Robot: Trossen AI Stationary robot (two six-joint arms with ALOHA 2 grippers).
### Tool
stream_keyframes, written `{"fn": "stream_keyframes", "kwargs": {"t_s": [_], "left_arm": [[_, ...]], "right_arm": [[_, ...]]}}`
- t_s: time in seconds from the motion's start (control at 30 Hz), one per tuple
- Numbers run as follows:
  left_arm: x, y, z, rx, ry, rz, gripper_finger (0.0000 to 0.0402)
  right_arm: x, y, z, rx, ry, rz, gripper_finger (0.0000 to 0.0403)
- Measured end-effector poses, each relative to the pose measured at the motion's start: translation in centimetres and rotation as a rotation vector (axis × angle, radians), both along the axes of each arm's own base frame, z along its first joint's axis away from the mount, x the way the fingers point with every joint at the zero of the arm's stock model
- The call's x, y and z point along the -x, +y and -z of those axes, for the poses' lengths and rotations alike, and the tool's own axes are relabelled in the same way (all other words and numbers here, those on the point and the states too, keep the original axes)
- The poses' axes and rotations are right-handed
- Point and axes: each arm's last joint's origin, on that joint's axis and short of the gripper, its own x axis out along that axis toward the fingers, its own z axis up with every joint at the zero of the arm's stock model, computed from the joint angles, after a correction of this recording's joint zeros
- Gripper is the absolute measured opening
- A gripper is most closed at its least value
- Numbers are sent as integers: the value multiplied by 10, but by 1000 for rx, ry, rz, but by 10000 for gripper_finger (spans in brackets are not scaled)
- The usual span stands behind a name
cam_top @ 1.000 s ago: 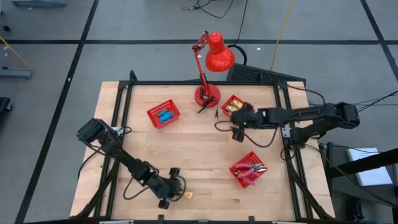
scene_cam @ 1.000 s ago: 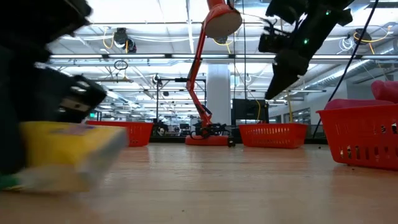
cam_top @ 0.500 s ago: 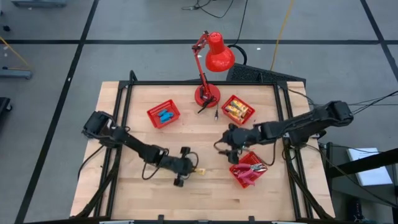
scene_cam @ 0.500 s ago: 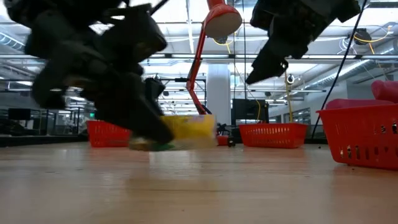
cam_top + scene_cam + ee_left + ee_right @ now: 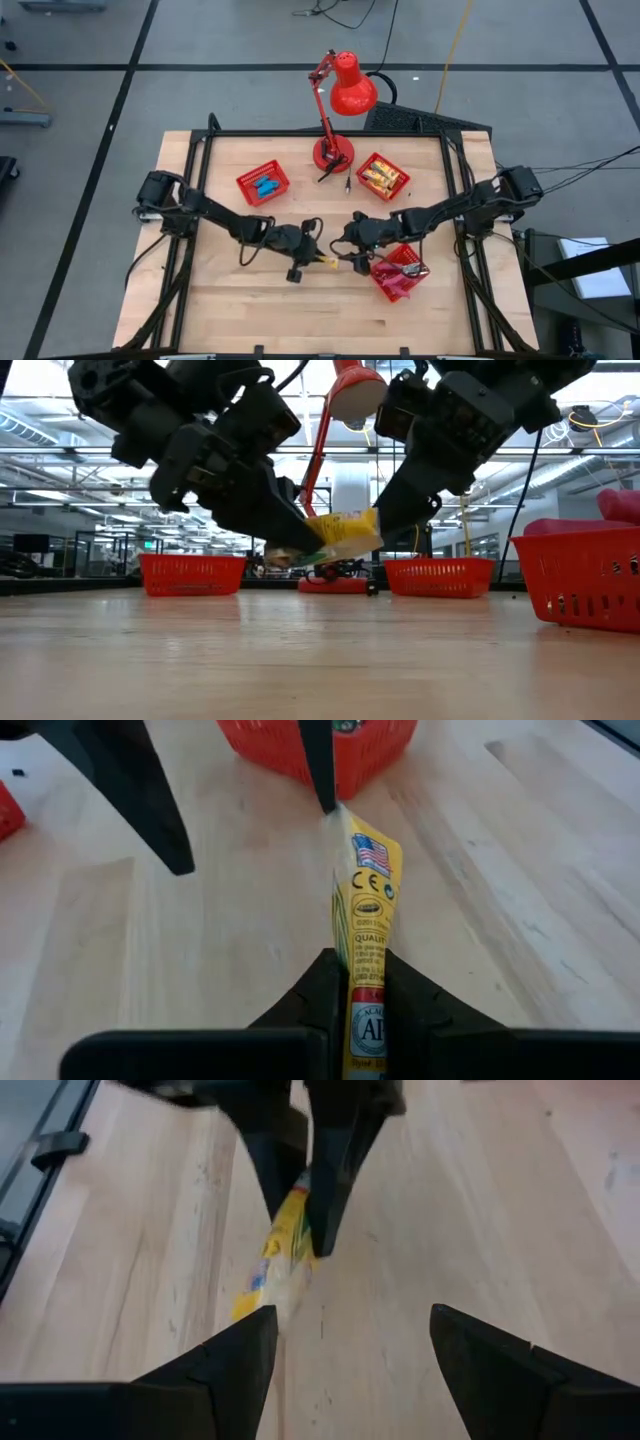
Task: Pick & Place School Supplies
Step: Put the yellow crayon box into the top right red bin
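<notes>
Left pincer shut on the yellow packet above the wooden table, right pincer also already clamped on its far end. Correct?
Not quite. The left pincer is shut on the yellow printed packet, held above the wooden table, but the right pincer is open: the right wrist view shows its fingers spread wide, with the packet's far end beside one fingertip.

Yellow packet [image 5: 364, 955], lower end hidden between the left jaws (print partly unreadable).
</notes>
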Motion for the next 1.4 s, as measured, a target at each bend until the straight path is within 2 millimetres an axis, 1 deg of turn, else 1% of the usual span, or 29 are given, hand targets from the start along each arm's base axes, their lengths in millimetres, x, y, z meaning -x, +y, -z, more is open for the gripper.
{"fn": "stream_keyframes", "kwargs": {"t_s": [0.27,0.33,0.4,0.5,0.63,0.83,0.93,1.03,1.3,1.33,1.4], "left_arm": [[-4,14,-2,-7,-29,-1,42],[-8,21,-8,-18,-82,-53,41],[-9,25,-9,-31,-92,-70,41],[-10,31,-9,-5,-91,-46,41],[-10,32,-10,3,-97,-29,41],[-17,32,-19,-8,-133,-33,41],[-20,31,-22,-20,-132,-23,41],[-22,31,-24,-23,-125,-15,41],[-22,31,-23,-12,-115,-22,41],[-22,31,-23,-12,-114,-22,41],[-22,31,-23,-12,-114,-21,41]], "right_arm": [[-2,1,-3,-62,-31,-24,255],[-3,2,-5,-68,-46,-29,255],[-3,1,-5,-82,-43,-40,255],[-3,2,-4,-79,-37,-34,255],[-3,2,-4,-84,-28,-39,255],[-3,-2,-3,-72,-23,-14,248],[-4,-3,-3,-70,-34,-13,226],[-4,-4,-3,-55,-37,1,191],[-3,-6,-2,-31,-31,33,66],[-3,-6,-2,-24,-32,33,56],[-3,-6,-2,-8,-36,29,54]]}}
